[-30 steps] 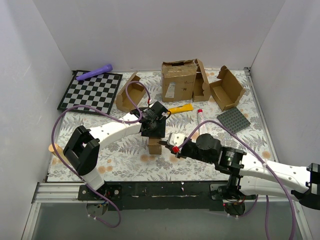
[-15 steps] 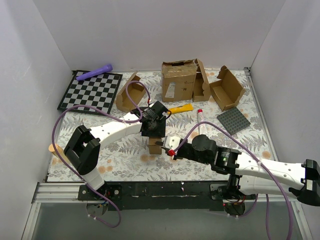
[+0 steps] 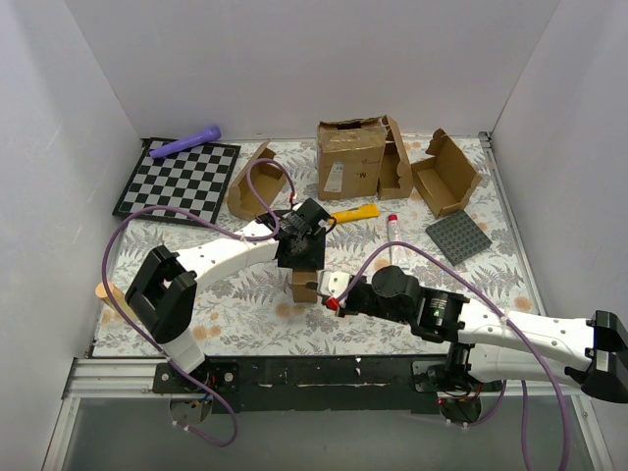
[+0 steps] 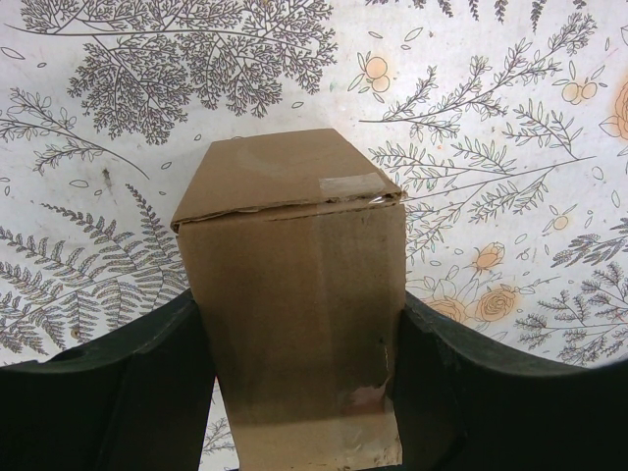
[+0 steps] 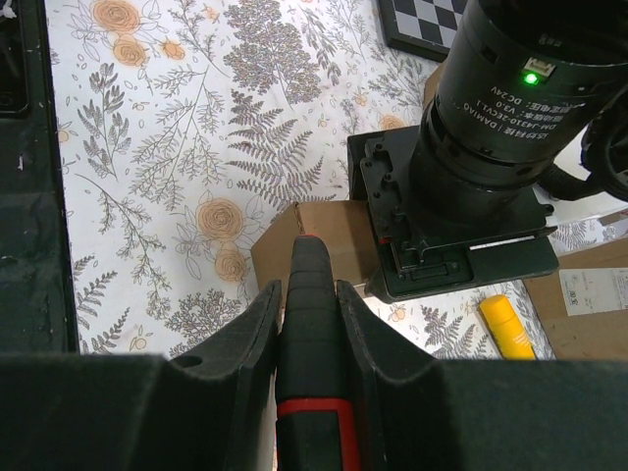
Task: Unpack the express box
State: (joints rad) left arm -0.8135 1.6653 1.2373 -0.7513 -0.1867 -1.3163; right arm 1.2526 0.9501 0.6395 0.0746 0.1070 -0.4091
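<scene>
Near the middle of the bench's near edge, the left gripper (image 3: pixel 302 260) clamps the express box (image 4: pixel 294 324) by 2 sides. The right gripper (image 3: pixel 339 289), closed on a black cutter (image 5: pixel 312 324), has the tip at the box. It looks like the opening step, and next the tape (image 4: pixel 348 186) needs a careful slit.

The express box (image 3: pixel 303 286), a small plain brown cardboard box with its flap shut and a strip of clear tape across the seam, rests on the flowered tabletop (image 4: pixel 491 98) near its middle, gripped on two opposite sides by the fingers of the left hand (image 4: pixel 299 324).
</scene>
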